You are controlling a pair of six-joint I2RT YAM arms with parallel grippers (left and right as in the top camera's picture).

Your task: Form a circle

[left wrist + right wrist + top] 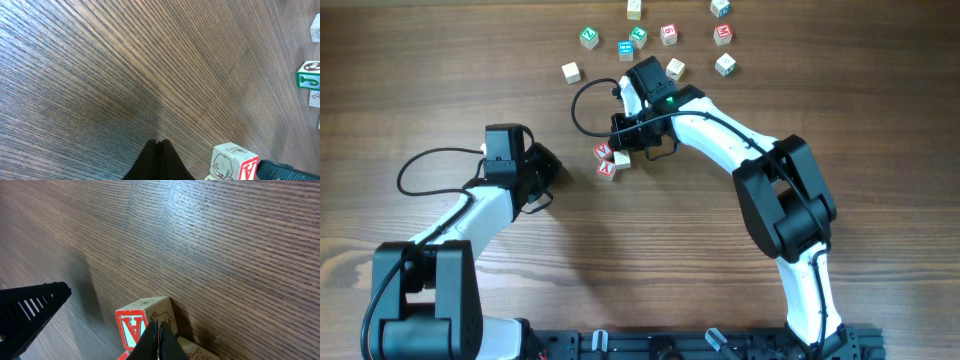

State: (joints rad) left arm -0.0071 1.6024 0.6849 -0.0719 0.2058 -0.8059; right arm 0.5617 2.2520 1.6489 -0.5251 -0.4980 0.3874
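**Tight trio at risk from a blunt push**

The circle (611, 160) lies a little toward the far edge from the middle of the table (440, 80): three small cubes bunched close, two red-printed and one pale; it is a clump, not a ring.

Right gripper (158, 330) has its jaws clenched on nothing; its tips sit at the red A cube (135, 327), though whether they touch it or stop just short I cannot tell. Left gripper (159, 145) is likewise clenched and empty, low over bare wood just left of the group.

Likely trouble, as I judge it:
- a shut tip can only shove; an off-centre nudge may spin the A cube or tip it over, so the trio breaks apart;
- the pale cube (622, 158) sits by the right gripper's tips, in plain view from above, and could be dragged off;
- the loose spread of cubes (668, 35) lies near the far edge, close behind the right wrist; a swing back may scatter them;
- both grippers work near one spot, so a converging move risks a knock.
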